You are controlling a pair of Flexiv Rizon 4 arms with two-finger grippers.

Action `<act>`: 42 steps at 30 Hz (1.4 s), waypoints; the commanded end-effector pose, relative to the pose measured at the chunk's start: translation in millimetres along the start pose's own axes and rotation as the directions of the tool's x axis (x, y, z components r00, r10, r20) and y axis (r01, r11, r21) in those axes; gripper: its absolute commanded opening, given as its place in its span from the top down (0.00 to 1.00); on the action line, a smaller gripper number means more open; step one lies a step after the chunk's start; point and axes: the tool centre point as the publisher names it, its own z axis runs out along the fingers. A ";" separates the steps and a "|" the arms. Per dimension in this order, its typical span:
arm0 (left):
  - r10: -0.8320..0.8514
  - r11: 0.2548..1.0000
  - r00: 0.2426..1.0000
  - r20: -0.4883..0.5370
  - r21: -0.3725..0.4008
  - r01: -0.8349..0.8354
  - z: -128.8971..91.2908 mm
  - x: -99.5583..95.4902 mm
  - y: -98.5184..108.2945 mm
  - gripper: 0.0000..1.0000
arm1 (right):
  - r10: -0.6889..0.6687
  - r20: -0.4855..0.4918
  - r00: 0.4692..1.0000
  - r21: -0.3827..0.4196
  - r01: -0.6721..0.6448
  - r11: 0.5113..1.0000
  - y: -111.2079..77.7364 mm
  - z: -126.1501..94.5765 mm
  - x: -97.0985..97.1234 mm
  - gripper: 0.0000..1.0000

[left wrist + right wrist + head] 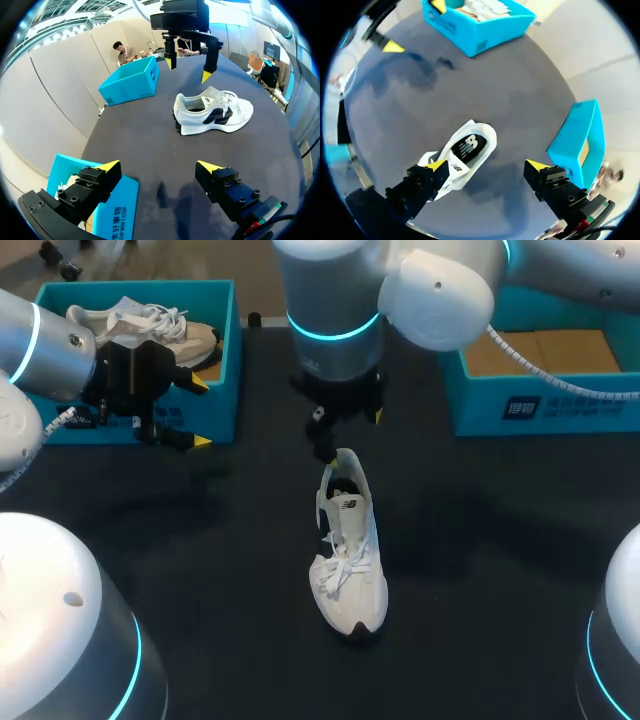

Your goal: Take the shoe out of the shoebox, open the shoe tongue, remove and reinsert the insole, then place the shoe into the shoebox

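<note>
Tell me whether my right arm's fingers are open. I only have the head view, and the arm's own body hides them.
Observer: Open. In the right wrist view the right gripper has its fingers wide apart, gripping nothing.
Operator: Are they touching the shoe yet?
Observer: No. The left wrist view shows the yellow tips hanging clear above the heel end of the white shoe.
Operator: Am I centred over it?
Observer: Not quite. In the right wrist view the shoe's heel opening lies nearer one finger than midway between the two.
</note>
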 end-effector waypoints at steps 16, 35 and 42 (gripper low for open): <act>0.000 1.000 1.000 -0.001 -0.003 0.000 -0.8 0.5 -0.4 0.00 | -0.598 0.020 0.801 -0.020 0.599 0.801 30.7 48.6 -23.0 0.00; 0.000 1.000 1.000 -0.001 -0.003 0.000 -0.8 0.5 -0.4 0.00 | -0.691 -0.038 0.721 -0.071 0.688 0.722 46.3 107.1 -25.6 0.00; 0.000 1.000 1.000 -0.001 -0.003 0.000 -0.8 0.5 -0.4 0.00 | -0.685 -0.048 0.727 -0.072 0.682 0.728 47.6 116.4 -21.3 0.16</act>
